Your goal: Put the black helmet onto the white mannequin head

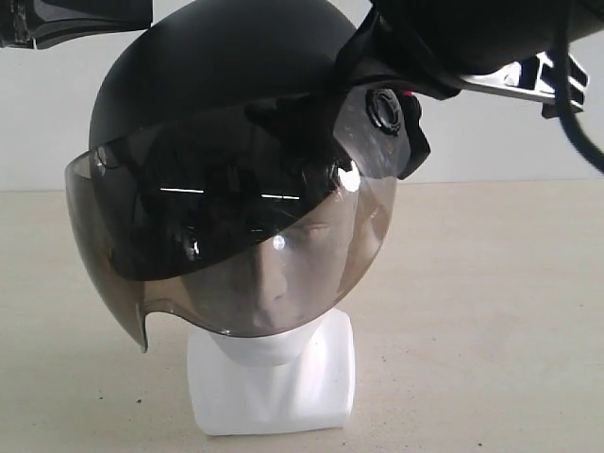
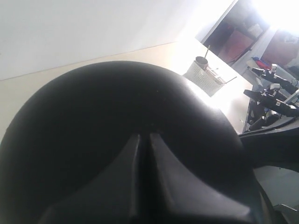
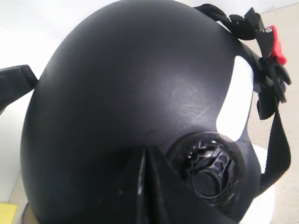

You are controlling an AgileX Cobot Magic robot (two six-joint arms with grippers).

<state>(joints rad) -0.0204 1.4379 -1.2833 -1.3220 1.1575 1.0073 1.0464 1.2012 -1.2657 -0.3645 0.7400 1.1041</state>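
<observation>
The black helmet [image 1: 217, 66] sits over the white mannequin head [image 1: 274, 387], tilted a little. Its smoky visor [image 1: 236, 236] is down, and the face shows through it. The head's block base stands on the table. My left gripper [image 2: 145, 136] is shut, its fingertips resting against the helmet's shell [image 2: 117, 116]; in the exterior view the left gripper [image 1: 142, 14] comes in at the top left. My right gripper [image 3: 145, 150] is also shut, its tips against the shell [image 3: 140, 84] beside the visor pivot [image 3: 210, 168]. It reaches in from the top right, the right gripper [image 1: 368, 47] touching the helmet's upper side.
The beige table [image 1: 491, 311] stretches out to both sides of the head. A chin strap with a red buckle [image 3: 275, 42] hangs off the helmet's rim. A wire basket [image 2: 201, 70] stands at the table's far end, with dark equipment [image 2: 271, 93] beyond it.
</observation>
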